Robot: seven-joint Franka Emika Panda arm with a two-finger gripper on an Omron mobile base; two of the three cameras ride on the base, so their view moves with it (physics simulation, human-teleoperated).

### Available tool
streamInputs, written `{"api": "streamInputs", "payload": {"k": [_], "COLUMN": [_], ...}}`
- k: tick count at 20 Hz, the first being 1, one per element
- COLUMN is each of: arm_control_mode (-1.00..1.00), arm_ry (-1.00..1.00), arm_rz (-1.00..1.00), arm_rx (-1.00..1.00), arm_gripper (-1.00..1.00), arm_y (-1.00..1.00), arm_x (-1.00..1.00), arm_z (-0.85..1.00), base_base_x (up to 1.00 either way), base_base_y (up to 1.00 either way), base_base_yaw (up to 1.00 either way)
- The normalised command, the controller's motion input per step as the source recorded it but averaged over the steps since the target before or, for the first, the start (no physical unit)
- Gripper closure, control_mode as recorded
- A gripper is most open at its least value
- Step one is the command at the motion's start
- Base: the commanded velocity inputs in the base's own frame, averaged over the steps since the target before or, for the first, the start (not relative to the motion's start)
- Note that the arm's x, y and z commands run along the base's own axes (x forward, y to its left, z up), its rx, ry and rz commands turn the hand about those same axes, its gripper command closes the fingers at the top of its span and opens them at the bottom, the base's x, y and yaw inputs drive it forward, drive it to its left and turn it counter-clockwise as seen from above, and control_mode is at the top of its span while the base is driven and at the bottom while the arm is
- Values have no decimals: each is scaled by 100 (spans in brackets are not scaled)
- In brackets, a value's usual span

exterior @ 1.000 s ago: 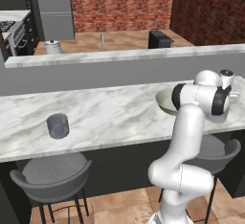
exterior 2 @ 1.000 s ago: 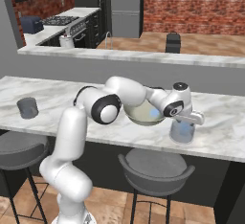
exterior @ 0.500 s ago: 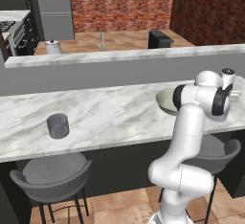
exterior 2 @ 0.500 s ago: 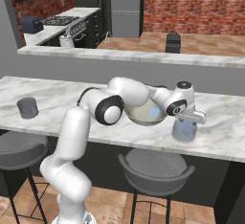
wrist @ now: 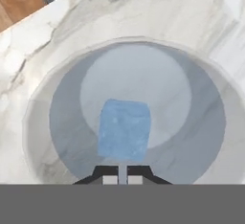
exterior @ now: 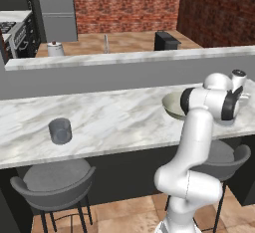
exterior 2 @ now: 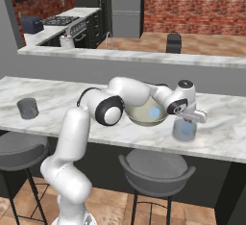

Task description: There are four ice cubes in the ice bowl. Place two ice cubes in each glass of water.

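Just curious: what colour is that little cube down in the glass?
Pale translucent blue; the ice cube shows best in the hand view.

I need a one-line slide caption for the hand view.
Shut gripper directly above a glass with one ice cube inside.

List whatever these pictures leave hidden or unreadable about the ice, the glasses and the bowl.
- Bowl, right base view: the arm covers much of its inside, so the count of cubes left there is hidden.
- Near glass, right base view: the hand sits over its mouth.
- Ice cube, hand view: whether it has reached the glass bottom is unclear.
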Motion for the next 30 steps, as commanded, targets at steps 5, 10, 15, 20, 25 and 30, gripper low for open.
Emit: {"api": "streamInputs", "payload": {"k": [5,10,15,20,25,30], "arm_control_mode": [-100,-100,-100,-100,-100,-100], "arm_ry": [-10,-14,-24,-9,-2,0], "arm_rz": [13,11,9,1,1,5], "arm_rx": [0,0,0,0,-3,-9], "arm_gripper": [100,100,100,100,-100,-100], "arm_y": [-13,-12,0,18,52,68], "arm_x": [-66,-98,-100,-80,-53,-23], "arm_z": [28,46,35,56,59,64], "base_base_x": [0,0,0,0,0,0], "base_base_y": [0,0,0,0,0,0], "base_base_yaw": [0,0,0,0,0,0]}}
